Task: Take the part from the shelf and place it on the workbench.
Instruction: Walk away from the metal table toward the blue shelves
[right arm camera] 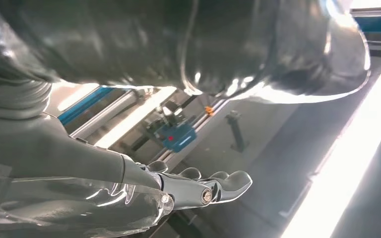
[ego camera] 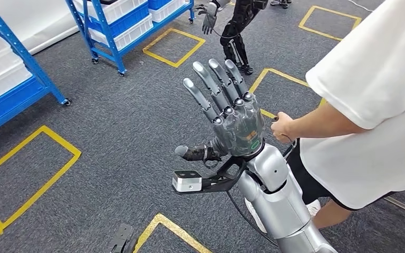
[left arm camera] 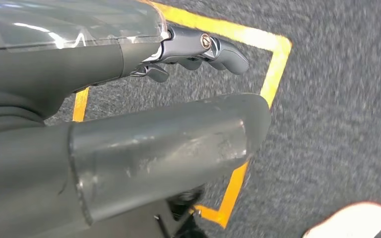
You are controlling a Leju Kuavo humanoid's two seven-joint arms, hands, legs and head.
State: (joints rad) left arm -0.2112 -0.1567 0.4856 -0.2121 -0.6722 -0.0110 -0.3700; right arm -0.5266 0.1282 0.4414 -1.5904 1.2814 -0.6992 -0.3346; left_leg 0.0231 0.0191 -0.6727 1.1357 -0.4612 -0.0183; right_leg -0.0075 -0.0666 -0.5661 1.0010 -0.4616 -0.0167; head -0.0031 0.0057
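- The right hand (ego camera: 231,113) is raised in front of the robot, its fingers (ego camera: 206,84) spread wide and straight, thumb out to the side, holding nothing.
- Seen from its wrist, the left hand (left arm camera: 129,144) hangs over the grey carpet (left arm camera: 337,99), fingers (left arm camera: 203,47) loosely extended and empty, above a yellow taped square (left arm camera: 273,64).
- A person in a white shirt (ego camera: 369,95) stands just beside the right arm; their hand (ego camera: 282,126) is near the robot's wrist.
- Blue shelves (ego camera: 116,26) with white bins (ego camera: 132,31) stand well apart, across the floor.
- I cannot make out the part itself; presumably it sits on a shelf.
- Judged from this, nothing is picked up yet: the approach, grasp, carry and placing all remain. No workbench is identifiable.
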